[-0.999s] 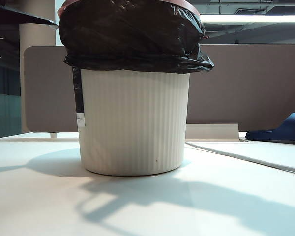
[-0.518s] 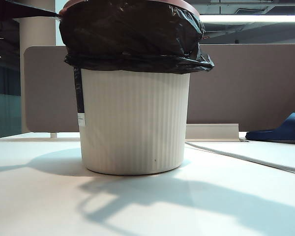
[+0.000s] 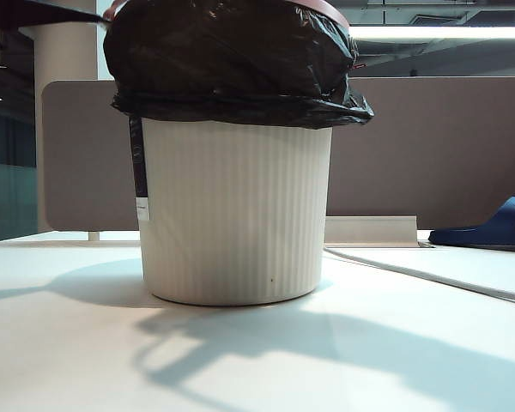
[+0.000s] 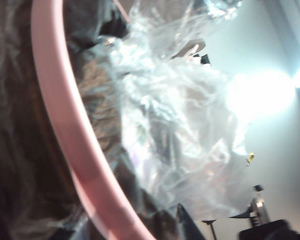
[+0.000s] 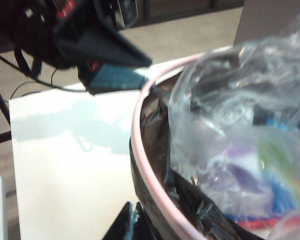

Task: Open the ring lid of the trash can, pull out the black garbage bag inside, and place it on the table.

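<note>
The cream ribbed trash can point(image 3: 236, 210) stands mid-table point(image 3: 69, 343). The black garbage bag point(image 3: 232, 60) is folded over its rim, and the pale pink ring lid point(image 4: 65, 120) lies on top of it. In the left wrist view the ring runs between my left gripper's point(image 4: 125, 232) jaws, which are closed on it, one dark fingertip point(image 4: 184, 222) inside the rim. The right wrist view shows that left gripper point(image 5: 140, 75) at the ring's point(image 5: 140, 150) far edge. My right gripper point(image 5: 134, 222) is shut and empty, just outside the rim beside the bag point(image 5: 155, 210).
Crumpled clear plastic and colourful rubbish point(image 5: 235, 130) fill the can. A grey-brown partition point(image 3: 429, 146) stands behind the table. A blue slipper point(image 3: 489, 227) and a flat white board point(image 3: 463, 270) lie at the right.
In the exterior view the dark left arm at the upper left has moved up towards the frame's top. The can and bag stay in place.
</note>
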`<action>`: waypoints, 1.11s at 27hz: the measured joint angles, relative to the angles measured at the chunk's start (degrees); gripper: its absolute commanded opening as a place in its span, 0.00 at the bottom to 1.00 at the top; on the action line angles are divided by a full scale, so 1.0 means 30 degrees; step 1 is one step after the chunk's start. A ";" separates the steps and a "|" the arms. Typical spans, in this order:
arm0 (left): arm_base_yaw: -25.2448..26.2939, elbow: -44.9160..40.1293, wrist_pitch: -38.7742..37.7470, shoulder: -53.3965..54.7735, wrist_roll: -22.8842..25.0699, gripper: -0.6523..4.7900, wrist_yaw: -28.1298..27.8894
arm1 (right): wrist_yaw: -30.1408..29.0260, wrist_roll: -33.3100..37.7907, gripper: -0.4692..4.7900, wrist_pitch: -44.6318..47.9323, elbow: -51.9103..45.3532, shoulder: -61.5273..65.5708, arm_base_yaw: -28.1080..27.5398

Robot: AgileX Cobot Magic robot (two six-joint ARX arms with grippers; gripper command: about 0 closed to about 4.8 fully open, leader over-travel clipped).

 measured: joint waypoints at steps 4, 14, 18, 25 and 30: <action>0.0000 0.0000 0.1049 0.0000 -0.0561 0.52 0.0000 | -0.0022 -0.0036 0.09 -0.0386 0.0000 0.0153 0.0000; 0.0000 0.0000 0.2018 0.0000 -0.1071 0.52 -0.0015 | -0.0459 -0.2127 0.09 -0.0168 0.0000 0.0219 0.2011; -0.0007 0.0000 0.2637 0.0000 -0.1530 0.52 -0.0015 | 0.1661 -0.4182 0.09 -0.0189 0.0000 0.0393 0.3847; -0.0007 0.0000 0.3840 0.0000 -0.2288 0.52 -0.0015 | 0.6033 -0.7118 0.09 -0.0160 0.0022 0.1100 0.6215; -0.0809 0.0000 0.4466 0.0000 -0.2528 0.52 -0.0758 | 0.8204 -0.7723 0.09 0.0466 0.0022 0.1931 0.6492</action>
